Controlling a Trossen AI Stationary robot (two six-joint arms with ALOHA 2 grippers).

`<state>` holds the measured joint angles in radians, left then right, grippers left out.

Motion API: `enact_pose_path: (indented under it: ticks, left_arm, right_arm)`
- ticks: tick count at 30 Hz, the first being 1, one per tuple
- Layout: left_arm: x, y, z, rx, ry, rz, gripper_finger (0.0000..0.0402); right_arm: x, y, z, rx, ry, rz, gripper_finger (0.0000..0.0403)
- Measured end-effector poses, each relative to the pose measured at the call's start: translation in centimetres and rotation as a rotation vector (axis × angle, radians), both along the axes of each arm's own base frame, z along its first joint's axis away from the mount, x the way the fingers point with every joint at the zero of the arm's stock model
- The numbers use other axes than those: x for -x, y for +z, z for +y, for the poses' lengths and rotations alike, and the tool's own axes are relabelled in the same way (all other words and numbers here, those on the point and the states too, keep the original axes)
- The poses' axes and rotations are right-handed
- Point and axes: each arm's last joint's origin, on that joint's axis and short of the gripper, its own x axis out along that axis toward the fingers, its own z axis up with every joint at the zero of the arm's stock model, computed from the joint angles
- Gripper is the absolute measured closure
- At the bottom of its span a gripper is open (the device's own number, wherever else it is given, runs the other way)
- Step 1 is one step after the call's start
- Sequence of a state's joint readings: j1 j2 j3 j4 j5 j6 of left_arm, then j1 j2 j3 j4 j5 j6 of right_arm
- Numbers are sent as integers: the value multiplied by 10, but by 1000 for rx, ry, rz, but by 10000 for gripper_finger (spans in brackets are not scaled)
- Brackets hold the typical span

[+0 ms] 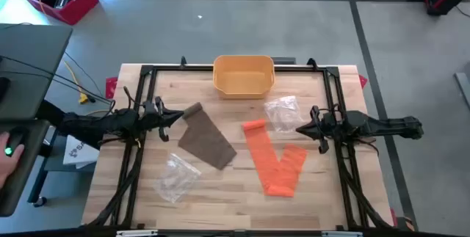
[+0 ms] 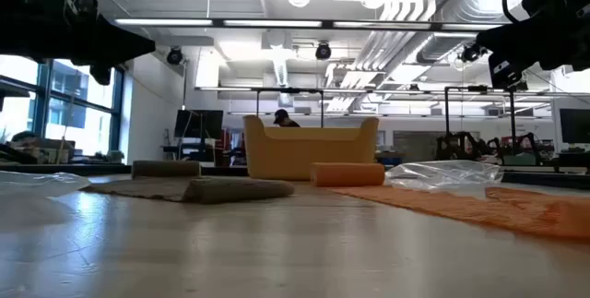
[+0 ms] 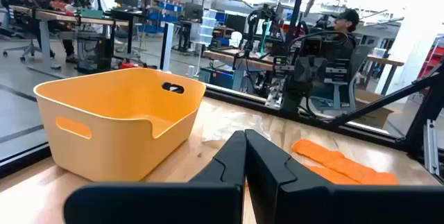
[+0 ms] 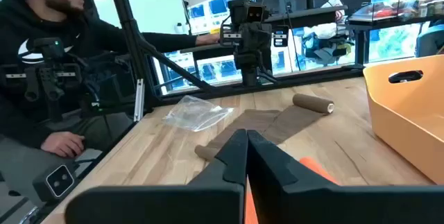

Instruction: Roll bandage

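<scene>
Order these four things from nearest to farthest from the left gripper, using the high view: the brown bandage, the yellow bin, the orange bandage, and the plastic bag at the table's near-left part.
From the left gripper:
1. Brown bandage, just beside the fingers, towards the table's middle.
2. Plastic bag, near-left part of the table.
3. Yellow bin, at the far edge; too close to the bag to rank surely.
4. Orange bandage, on the right half.

Two slim, matte black arms, jointed and boxy at the wrists. Left hand [image 1: 175,115] and right hand [image 1: 299,129] each ending in two dark wedge-shaped fingers [image 3: 232,156], smooth-faced, tapering to blunt tips.
</scene>
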<state>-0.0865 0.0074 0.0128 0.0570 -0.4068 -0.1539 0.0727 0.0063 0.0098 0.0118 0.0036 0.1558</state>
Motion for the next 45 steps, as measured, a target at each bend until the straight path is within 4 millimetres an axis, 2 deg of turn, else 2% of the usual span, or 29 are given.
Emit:
enact_pose_path:
  ticks: [37, 45]
  left_arm:
    - [0, 0, 0, 0, -1, 0, 400]
    - [0, 2, 0, 189, -3, -90, 400]
  right_arm:
    - [0, 0, 0, 0, 0, -1, 402]
    - [0, 0, 0, 0, 0, 0, 402]
